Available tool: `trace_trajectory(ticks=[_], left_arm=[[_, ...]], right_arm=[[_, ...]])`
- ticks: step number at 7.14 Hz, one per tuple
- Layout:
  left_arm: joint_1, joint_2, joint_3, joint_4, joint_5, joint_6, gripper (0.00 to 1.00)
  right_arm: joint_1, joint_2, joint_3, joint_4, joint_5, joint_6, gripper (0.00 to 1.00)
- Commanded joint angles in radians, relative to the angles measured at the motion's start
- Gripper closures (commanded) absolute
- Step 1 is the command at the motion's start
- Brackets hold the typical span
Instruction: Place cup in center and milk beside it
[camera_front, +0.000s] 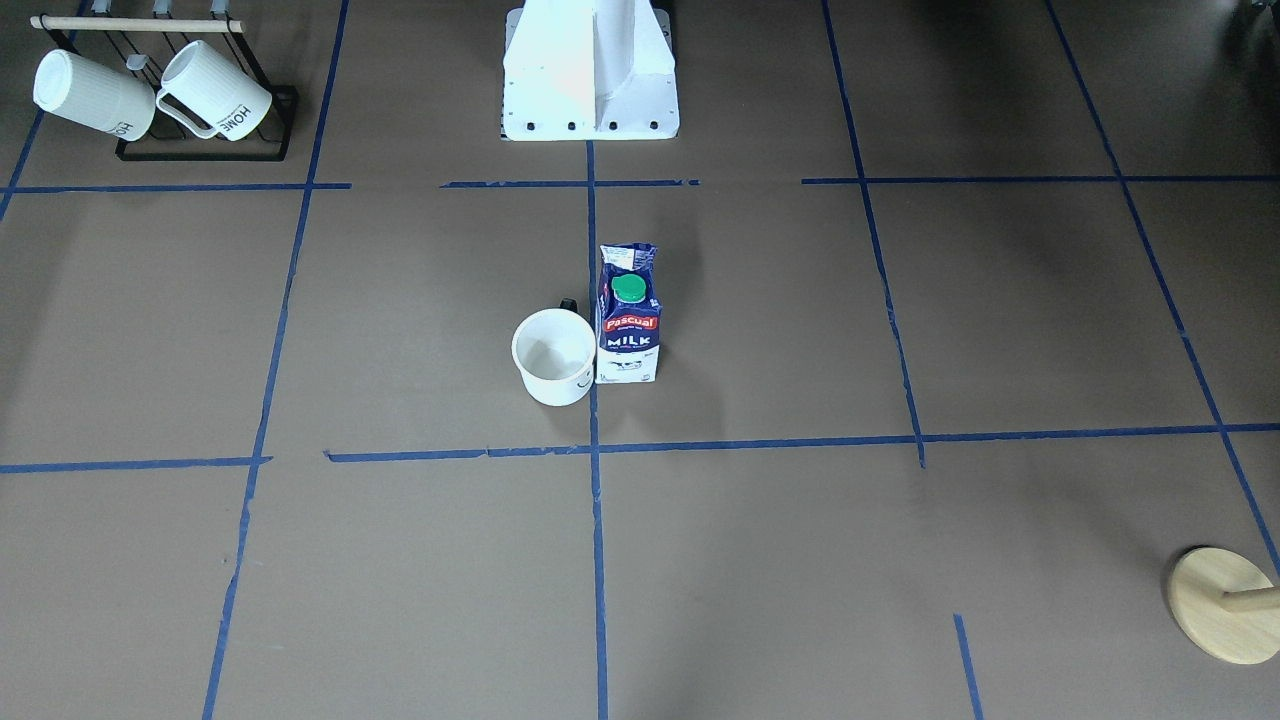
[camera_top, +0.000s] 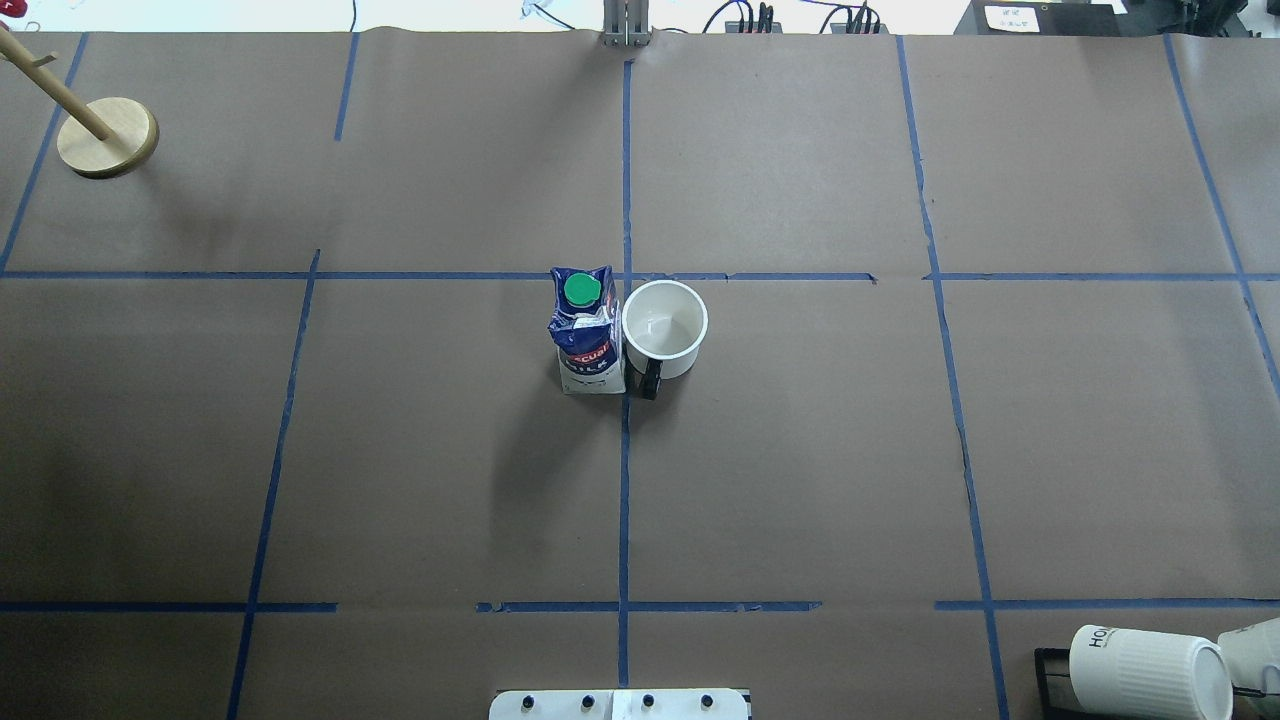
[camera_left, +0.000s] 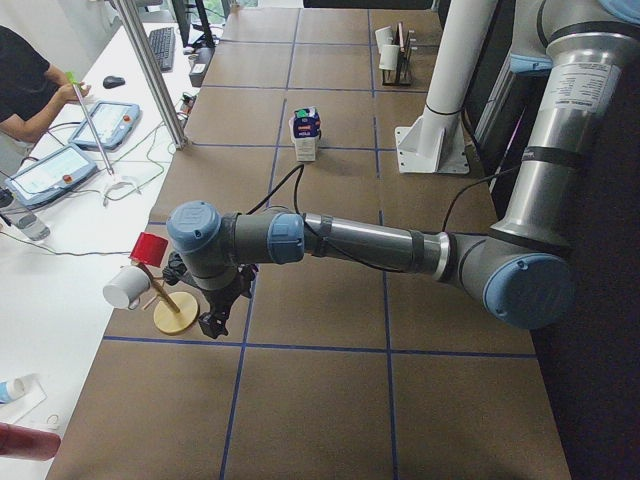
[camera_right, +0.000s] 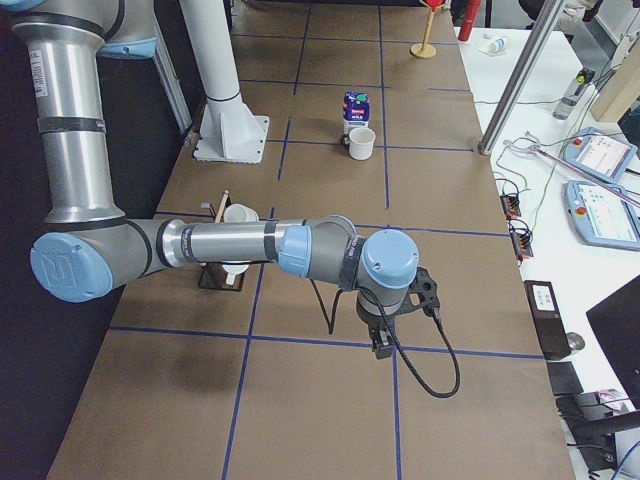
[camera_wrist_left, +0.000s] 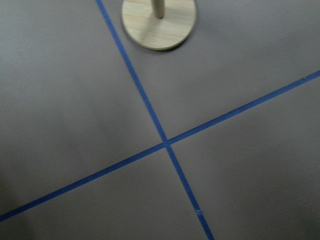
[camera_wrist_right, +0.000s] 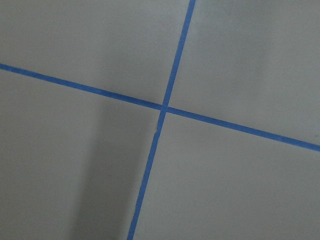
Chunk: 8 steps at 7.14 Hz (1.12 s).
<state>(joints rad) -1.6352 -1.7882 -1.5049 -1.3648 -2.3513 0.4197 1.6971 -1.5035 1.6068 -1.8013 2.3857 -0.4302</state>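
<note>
- Broadly, the bench (camera_top: 800, 480) is covered in brown paper and marked off by a grid of blue tape (camera_top: 624, 480). One tape line runs straight out from the white pedestal (camera_front: 590, 70) at the robot's edge.
- The left arm (camera_left: 360, 240) stretches high and far out from the pedestal to the robot's left. Its wrist hangs just beside the wooden stand (camera_top: 108, 138). The left jaws show only as a small dark shape in the side view, but they are wide apart. The wrist camera sees only the stand's round base and a tape crossing.
- The right arm (camera_right: 220, 242) reaches out from the pedestal to the robot's right, and its wrist hangs over a tape crossing. The right jaws are wide apart too, and nothing is seen between them.
- A black mug rack (camera_front: 205, 152) sits near the pedestal on the robot's right, with two ribbed white mugs (camera_front: 95, 95) tilted on it.
- The wooden stand is in the corner farthest from the pedestal, on the robot's left.
- The milk (camera_front: 629, 330) stands upright with its green cap on top. It is straight out from the pedestal in the middle of the bench, just on the robot's left of the centre tape line.
- The cup (camera_front: 553, 357) stands upright, mouth up, just beside the milk on the robot's right. Its dark handle is turned toward the pedestal. Whether the two touch I cannot tell.
</note>
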Motion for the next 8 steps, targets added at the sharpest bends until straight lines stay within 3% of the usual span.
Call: trace_trajectory(ticks=[1, 5, 8], left_arm=[[-0.002, 0.001, 0.002, 0.009, -0.003, -0.065, 0.00], [0.000, 0.012, -0.008, 0.001, -0.031, -0.232, 0.00], [0.000, 0.050, -0.026, -0.010, -0.031, -0.225, 0.00]], right_arm=[[-0.092, -0.014, -0.002, 0.008, -0.003, 0.070, 0.00], [-0.120, -0.004, -0.002, 0.008, -0.005, 0.065, 0.00], [-0.132, -0.001, -0.002, 0.008, -0.005, 0.071, 0.00]])
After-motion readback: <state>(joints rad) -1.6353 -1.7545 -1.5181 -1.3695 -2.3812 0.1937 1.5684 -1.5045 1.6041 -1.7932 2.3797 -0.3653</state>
